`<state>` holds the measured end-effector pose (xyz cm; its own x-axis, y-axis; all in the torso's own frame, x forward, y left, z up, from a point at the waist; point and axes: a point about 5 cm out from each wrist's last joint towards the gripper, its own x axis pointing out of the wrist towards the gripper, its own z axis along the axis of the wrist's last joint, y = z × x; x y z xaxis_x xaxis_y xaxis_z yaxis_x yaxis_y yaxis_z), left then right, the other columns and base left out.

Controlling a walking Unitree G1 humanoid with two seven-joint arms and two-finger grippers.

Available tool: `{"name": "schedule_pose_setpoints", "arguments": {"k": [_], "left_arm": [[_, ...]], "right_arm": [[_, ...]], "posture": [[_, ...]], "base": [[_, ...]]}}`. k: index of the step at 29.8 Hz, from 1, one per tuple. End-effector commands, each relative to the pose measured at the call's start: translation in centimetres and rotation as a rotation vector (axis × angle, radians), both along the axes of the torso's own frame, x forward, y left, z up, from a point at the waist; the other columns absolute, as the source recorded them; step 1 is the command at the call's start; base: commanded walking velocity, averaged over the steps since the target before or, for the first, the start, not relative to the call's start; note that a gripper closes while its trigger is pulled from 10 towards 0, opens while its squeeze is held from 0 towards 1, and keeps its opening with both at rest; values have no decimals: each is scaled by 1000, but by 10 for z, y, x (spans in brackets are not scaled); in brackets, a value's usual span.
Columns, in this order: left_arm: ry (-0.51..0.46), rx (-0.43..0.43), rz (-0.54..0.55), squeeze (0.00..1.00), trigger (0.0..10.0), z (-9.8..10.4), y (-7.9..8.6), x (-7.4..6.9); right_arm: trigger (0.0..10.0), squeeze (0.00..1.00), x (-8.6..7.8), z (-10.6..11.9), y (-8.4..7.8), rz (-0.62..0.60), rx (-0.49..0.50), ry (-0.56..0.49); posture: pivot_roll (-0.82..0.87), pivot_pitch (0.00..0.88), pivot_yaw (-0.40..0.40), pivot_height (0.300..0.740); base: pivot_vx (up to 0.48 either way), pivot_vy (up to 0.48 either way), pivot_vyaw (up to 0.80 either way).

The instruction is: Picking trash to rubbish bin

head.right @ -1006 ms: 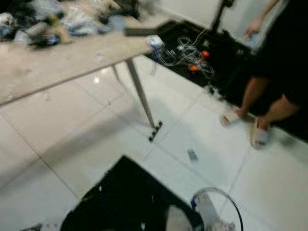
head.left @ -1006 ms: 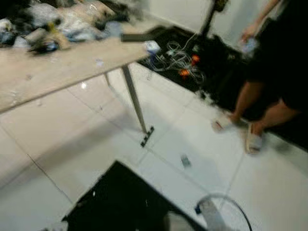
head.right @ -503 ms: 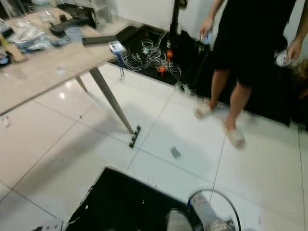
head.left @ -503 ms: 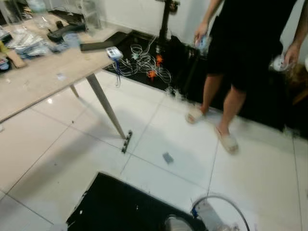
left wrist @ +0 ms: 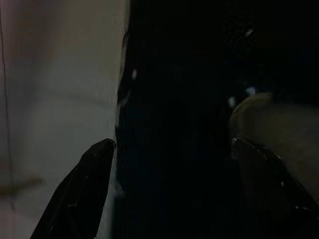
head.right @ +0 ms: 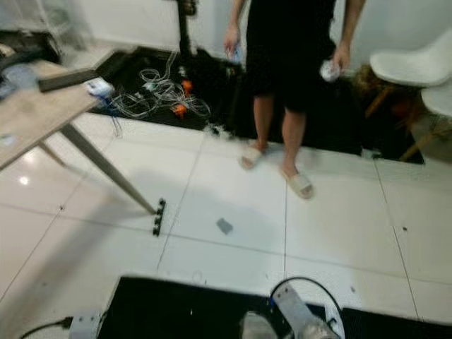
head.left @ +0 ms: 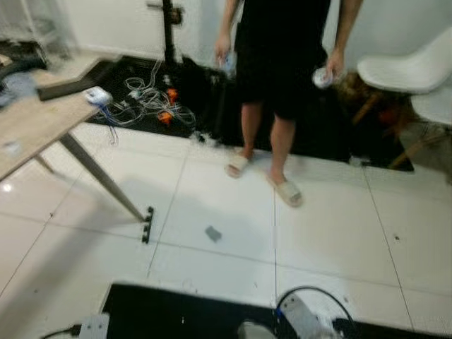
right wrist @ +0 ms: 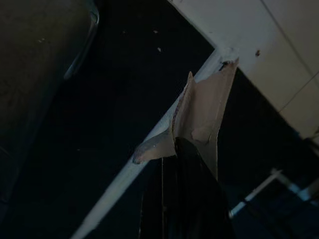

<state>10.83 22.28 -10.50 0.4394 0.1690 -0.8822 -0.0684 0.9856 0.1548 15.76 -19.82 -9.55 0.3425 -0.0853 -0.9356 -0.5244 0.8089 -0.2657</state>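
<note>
On white tile floor [head.left: 332, 240], centre of head views: small grey scrap [head.left: 212, 234], prob. trash, lying flat near foot of slanted table leg [head.left: 106, 185]. Wooden table [head.left: 32, 127] to robot's left w/ small white-blue device [head.left: 97, 95] at its edge. Beyond it, black mat [head.left: 141, 85] w/ tangled white cables [head.left: 145, 104] and orange bits. Person [head.left: 282, 56] in dark clothes and sandals stands past the scrap, something pale in each hand. White chair [head.left: 413, 70] far right. Black mat [head.left: 176, 314] at robot's feet, w/ part of robot's left arm at its left corner. Right gripper [right wrist: 192, 149]: fingers closed on torn pale paper scrap [right wrist: 202, 112], held above dark mat and tile. Left gripper [left wrist: 172, 149]: fingers [left wrist: 82, 191] spread apart, holding nothing, view very dark, over black surface beside pale floor.
</note>
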Motion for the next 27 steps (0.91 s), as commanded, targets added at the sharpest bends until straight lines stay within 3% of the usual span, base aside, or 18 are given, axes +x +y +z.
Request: {"name": "schedule_pose_setpoints", "arguments": {"k": [1,6,13,27], "left_arm": [[27,-19,-49,0,10000,-4,-12,-4],[53,-11,-164,0,10000,-7,-29,-5],[61,-41,-171,0,10000,-7,-29,-6],[74,-9,-249,0,10000,-6,-26,-3]], "right_arm": [[10000,0,-13,-5,3,20,17,50],[10000,0,-20,-7,1,25,14,68],[10000,0,-25,-9,-1,45,7,83],[10000,0,-23,-8,0,15,22,76]], "posture": [[3,43,21,740],[-6,50,19,740],[-24,63,22,740],[-45,68,50,740]], "base": [[0,0,-738],[0,0,-738],[0,0,-738],[0,0,-740]]}}
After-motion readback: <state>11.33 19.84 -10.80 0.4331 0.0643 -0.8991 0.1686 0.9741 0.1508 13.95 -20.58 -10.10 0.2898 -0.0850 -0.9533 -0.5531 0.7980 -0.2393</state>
